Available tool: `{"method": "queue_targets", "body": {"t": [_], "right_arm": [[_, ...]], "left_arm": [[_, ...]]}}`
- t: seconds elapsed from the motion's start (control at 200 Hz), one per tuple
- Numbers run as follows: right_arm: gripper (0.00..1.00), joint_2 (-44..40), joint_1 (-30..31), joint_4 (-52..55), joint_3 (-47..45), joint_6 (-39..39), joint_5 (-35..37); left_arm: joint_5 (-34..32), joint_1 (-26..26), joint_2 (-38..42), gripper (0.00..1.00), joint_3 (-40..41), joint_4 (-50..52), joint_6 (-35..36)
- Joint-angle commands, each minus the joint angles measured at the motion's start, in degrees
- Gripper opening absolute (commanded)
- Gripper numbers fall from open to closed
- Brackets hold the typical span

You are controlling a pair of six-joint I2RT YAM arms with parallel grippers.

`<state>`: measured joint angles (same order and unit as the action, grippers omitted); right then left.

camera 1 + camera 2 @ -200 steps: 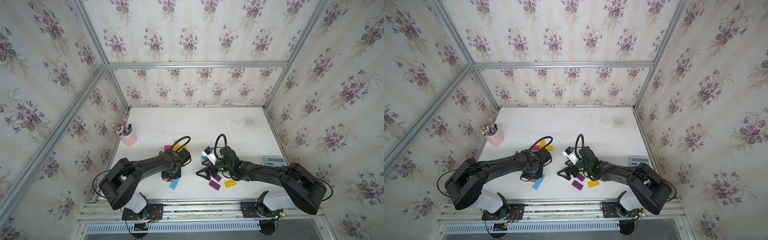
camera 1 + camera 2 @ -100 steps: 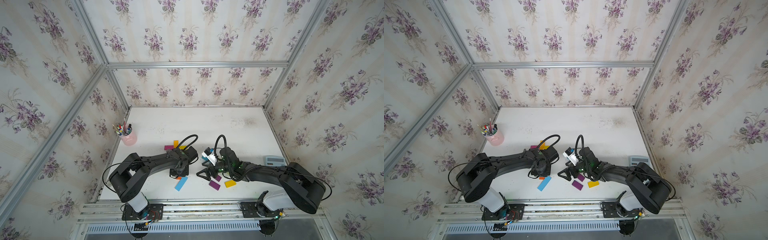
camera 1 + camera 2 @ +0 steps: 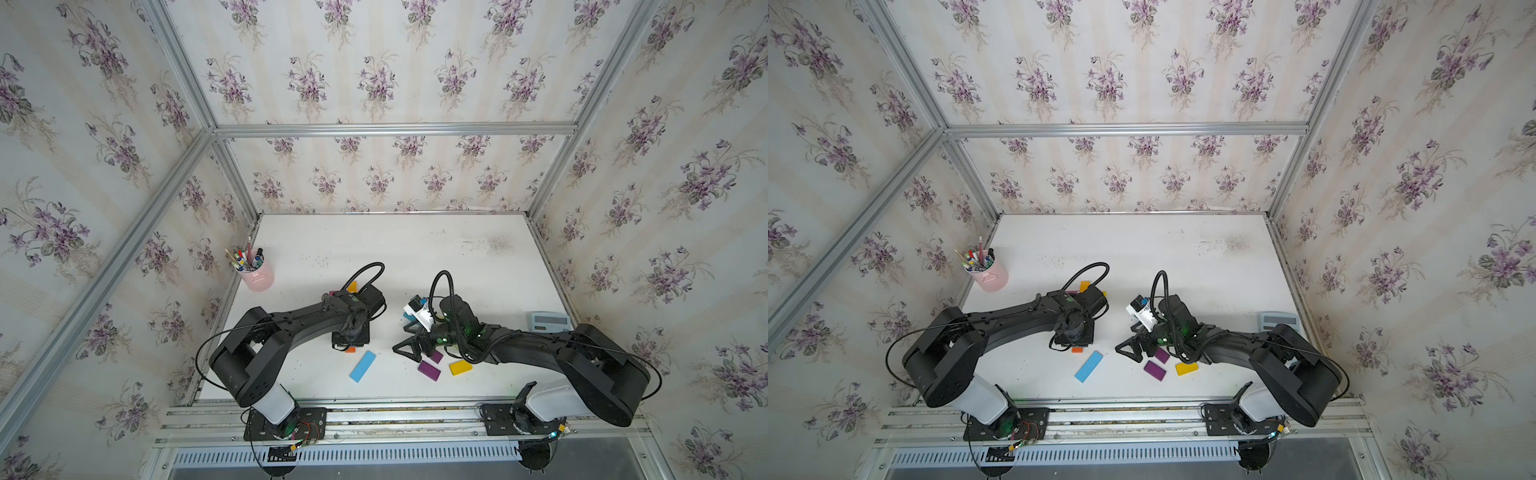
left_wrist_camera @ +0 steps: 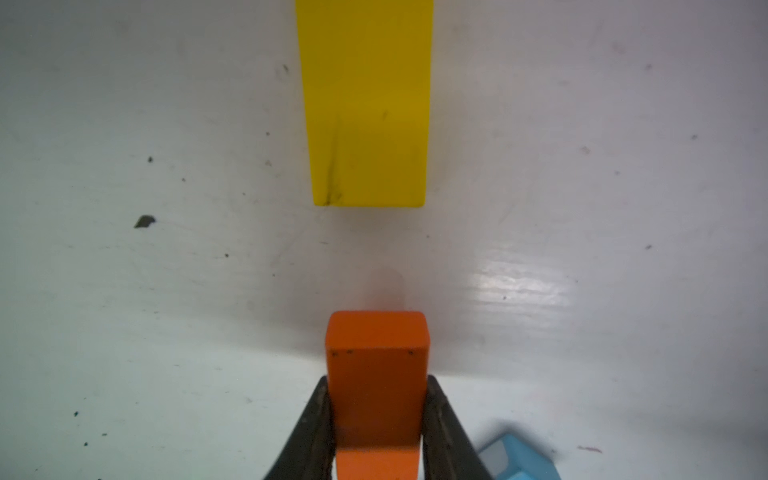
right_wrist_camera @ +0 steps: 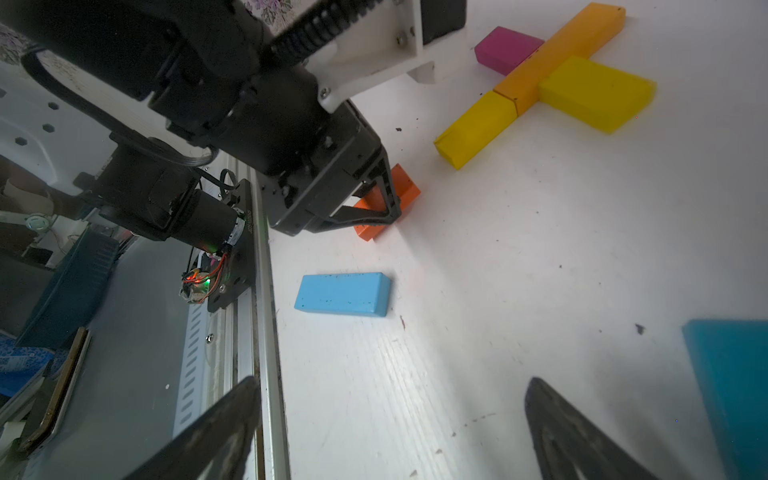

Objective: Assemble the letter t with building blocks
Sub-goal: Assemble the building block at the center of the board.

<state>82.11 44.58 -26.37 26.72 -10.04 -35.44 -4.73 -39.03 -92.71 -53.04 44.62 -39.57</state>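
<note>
Clamping orange block (image 4: pixel 376 336) just short of yellow block (image 4: pixel 368 104), left claw (image 4: pixel 377 386); right claw (image 5: pixel 392 384) apart.

- A strip of bare table (image 4: pixel 166 270) separates the orange block (image 4: pixel 376 332), clamped in the left gripper (image 4: pixel 377 380), from the yellow block (image 4: pixel 365 104) ahead. Both flanks are open.
- A light blue block (image 5: pixel 343 294) lies near that gripper.
- Bare table shows between the right gripper's (image 5: pixel 390 379) spread fingers, and a teal block (image 5: pixel 727 395) sits just beside one of them.
- In both top views the table's far half is open, with a pink pen cup (image 3: pixel 257 274) at its left edge and a calculator (image 3: pixel 550 321) at its right.
- The purple blocks (image 3: pixel 429 370) and a short yellow block (image 3: pixel 460 367) crowd the front by the right arm.
</note>
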Motion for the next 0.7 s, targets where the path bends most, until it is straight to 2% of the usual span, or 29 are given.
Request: {"method": "queue_targets", "body": {"t": [0.0, 0.694], "right_arm": [[0.98, 0.2, -0.1, -1.8, 0.1, 0.7, -0.8], [0.99, -1.4, 0.5, -5.6, -1.7, 0.6, -1.5]], "left_arm": [[-0.1, 0.9, -1.0, 0.21, -0.8, 0.1, 1.6], [3.0, 4.5, -4.2, 0.21, -3.1, -0.9, 4.1]]}}
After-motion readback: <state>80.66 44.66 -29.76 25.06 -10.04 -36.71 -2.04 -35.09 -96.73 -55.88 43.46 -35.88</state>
